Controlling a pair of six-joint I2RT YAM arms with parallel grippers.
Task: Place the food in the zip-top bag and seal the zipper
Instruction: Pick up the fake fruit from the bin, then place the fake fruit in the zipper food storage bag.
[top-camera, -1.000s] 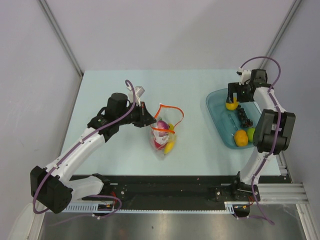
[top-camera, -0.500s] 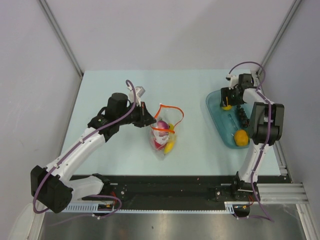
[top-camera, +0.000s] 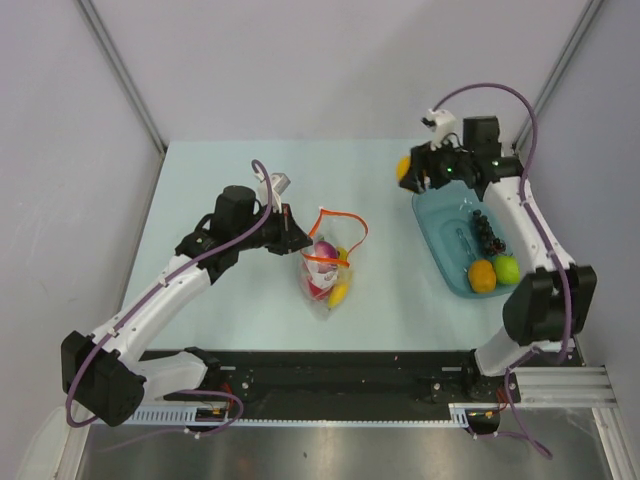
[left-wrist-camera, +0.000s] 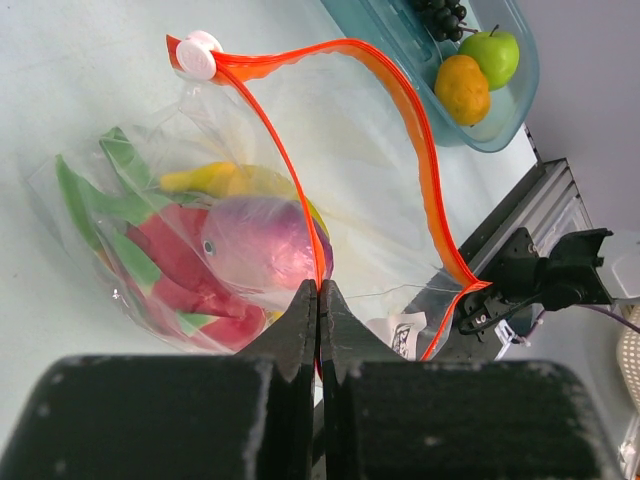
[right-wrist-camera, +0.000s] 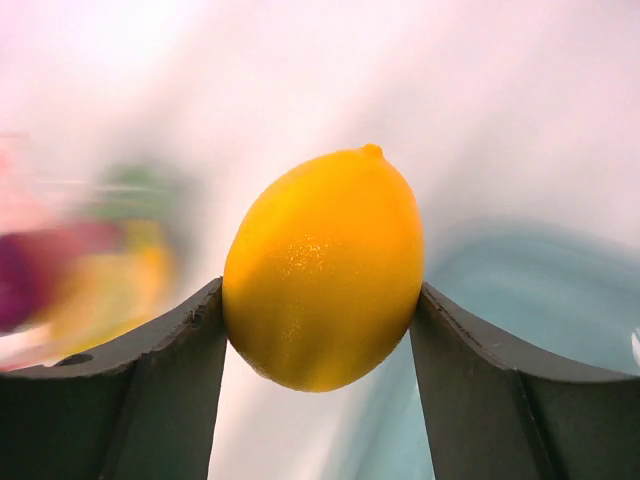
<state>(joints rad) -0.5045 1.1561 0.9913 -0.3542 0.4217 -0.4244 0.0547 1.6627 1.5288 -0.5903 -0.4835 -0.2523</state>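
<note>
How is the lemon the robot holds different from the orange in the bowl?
Colour: the lemon is yellow, the orange deeper orange. Shape: the lemon is egg-shaped with a nub, the orange rounder. Place: the lemon sits between the jaws of the right gripper; the orange lies in the teal bowl beside a green apple. Both are glossy fruits, not yet in the bag.

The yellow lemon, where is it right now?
Seen from above, the lemon is on the right side of the table, gripped in the right pincer and held in the air by the far left corner of the teal bowl.
</note>
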